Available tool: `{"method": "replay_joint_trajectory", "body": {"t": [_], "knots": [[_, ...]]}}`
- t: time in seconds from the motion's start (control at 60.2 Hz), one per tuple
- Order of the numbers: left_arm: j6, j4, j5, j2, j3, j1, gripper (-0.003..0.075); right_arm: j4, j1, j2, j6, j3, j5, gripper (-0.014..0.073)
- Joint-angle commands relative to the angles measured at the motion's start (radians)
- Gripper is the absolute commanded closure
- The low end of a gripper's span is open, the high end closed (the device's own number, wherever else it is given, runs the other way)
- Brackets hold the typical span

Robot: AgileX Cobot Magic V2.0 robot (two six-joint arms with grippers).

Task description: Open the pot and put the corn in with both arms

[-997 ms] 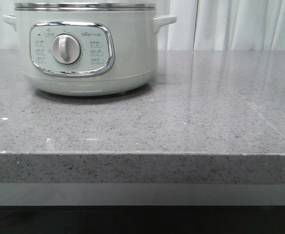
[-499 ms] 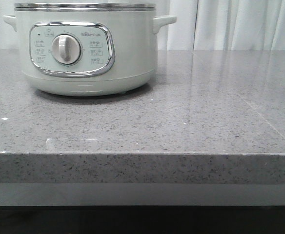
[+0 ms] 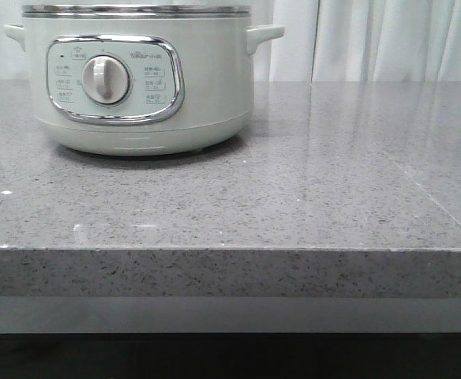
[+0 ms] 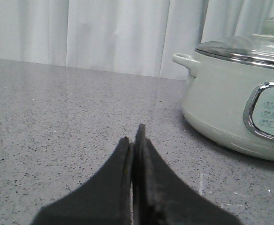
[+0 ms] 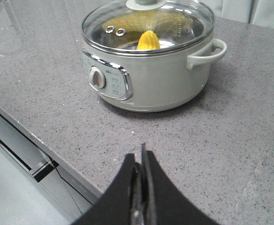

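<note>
Pot (image 3: 140,79) sits upper left of front view w/ glass lid (image 5: 148,21) on, corn (image 5: 148,40) inside; left gripper (image 4: 133,140) & right gripper (image 5: 139,161) both pinched together, empty, above counter (image 3: 294,181).

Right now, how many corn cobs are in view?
1. The corn lies inside the pot, seen through the closed glass lid; more could be hidden behind the pot's wall.

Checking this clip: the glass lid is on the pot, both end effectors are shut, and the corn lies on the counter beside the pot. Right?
Not quite. The corn is inside the pot, seen through the glass lid in the right wrist view. The rest holds.
</note>
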Motion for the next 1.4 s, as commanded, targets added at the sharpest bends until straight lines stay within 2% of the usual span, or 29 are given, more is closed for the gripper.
{"method": "replay_joint_trajectory", "body": {"t": [0.0, 0.266, 0.416, 0.682, 1.38], "knots": [[0.001, -0.01, -0.085, -0.02, 0.004, -0.005, 0.0741, 0.006, -0.001, -0.002, -0.004, -0.028, -0.074, 0.0661], [-0.004, -0.01, -0.085, -0.02, 0.004, -0.005, 0.0741, 0.006, -0.001, -0.002, -0.004, -0.028, -0.074, 0.0661], [-0.11, 0.097, -0.085, -0.02, 0.004, -0.005, 0.0741, 0.006, -0.001, -0.002, -0.004, -0.028, -0.074, 0.0661], [-0.11, 0.095, -0.147, -0.02, 0.004, -0.005, 0.0741, 0.006, -0.001, -0.002, -0.004, -0.028, -0.074, 0.0661], [-0.11, 0.097, -0.14, -0.02, 0.004, -0.005, 0.0741, 0.006, -0.001, -0.002, -0.004, -0.028, -0.074, 0.0661]]}}
